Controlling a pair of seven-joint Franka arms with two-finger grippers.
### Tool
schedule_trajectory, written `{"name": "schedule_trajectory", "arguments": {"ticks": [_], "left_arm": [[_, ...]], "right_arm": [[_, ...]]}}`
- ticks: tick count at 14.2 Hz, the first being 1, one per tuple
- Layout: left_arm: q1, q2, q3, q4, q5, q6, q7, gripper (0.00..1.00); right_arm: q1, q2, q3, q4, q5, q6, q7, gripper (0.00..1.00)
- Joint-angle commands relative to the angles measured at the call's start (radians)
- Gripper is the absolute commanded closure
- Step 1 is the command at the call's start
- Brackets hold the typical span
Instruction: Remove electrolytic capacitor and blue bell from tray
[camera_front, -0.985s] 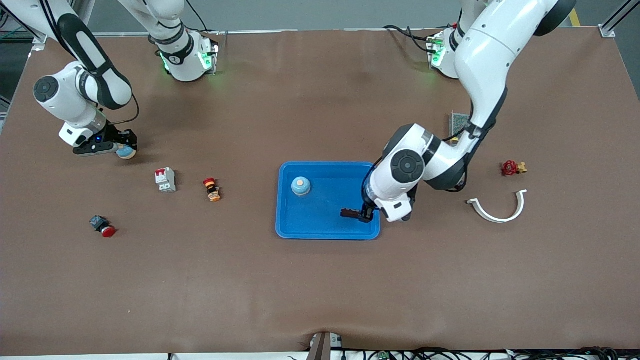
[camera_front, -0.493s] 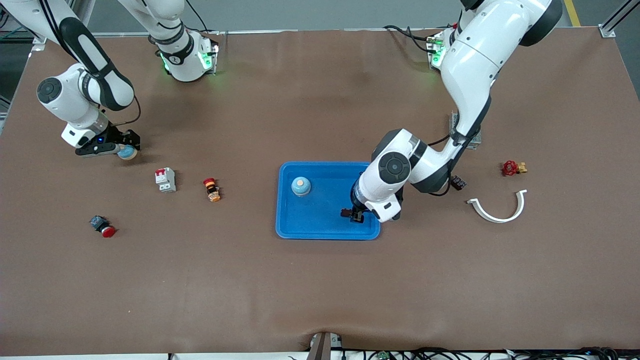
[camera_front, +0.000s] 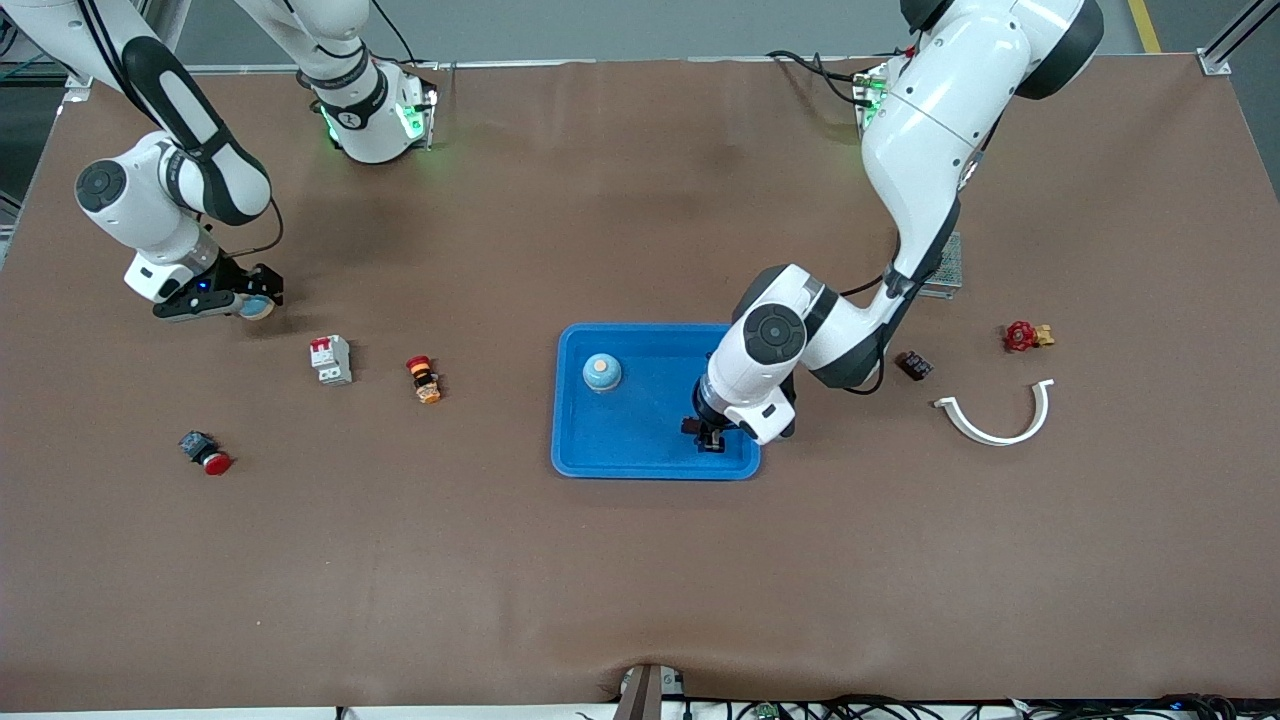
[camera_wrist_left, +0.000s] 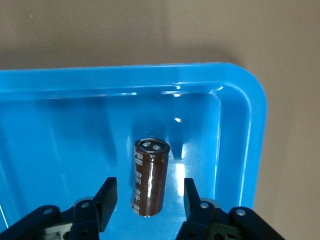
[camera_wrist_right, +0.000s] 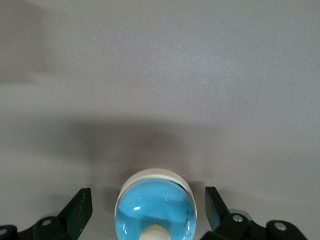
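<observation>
While the brown table (camera_front: 640, 580) has loads of bare room near the camera, the action sits mid-table. The left gripper (camera_wrist_left: 148, 200) is low in the blue tray (camera_front: 640, 455), fingers apart on either side of the capacitor (camera_wrist_left: 149, 177) with gaps showing, near the tray's corner wall. The right gripper (camera_wrist_right: 148, 207) is at its own end, spread wide around a blue bell (camera_wrist_right: 156, 210) on the mat. Another bell (camera_front: 601, 372) sits in the tray. A breaker (camera_front: 331, 359) and two buttons (camera_front: 424, 379) (camera_front: 206, 453) lie between.
</observation>
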Motion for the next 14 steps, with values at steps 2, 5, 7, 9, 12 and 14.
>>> {"name": "schedule_trajectory", "arguments": {"ticks": [2,5,7,9,12,14], "left_arm": [[-0.024,0.026,0.018,0.023,0.009,0.02,-0.036,0.47],[-0.022,0.03,0.018,0.021,0.012,0.02,-0.024,0.71],[-0.024,0.03,0.018,0.021,0.013,0.02,-0.021,0.93],[-0.024,0.015,0.018,0.023,0.027,0.017,0.008,1.0],[-0.021,-0.031,0.018,0.024,0.073,-0.038,0.011,1.0],[-0.009,-0.075,0.01,0.024,0.116,-0.102,0.03,1.0]], "right_arm": [[0.014,-0.025,0.014,0.103,-0.004,-0.177,-0.002,0.0],[0.06,-0.027,0.014,0.196,0.062,-0.294,0.005,0.0],[0.118,-0.027,0.013,0.247,0.175,-0.346,0.006,0.0],[0.163,-0.027,0.013,0.29,0.229,-0.362,0.052,0.0],[0.239,-0.027,0.011,0.33,0.229,-0.362,0.202,0.0],[0.291,-0.027,0.013,0.353,0.229,-0.362,0.326,0.0]]}}
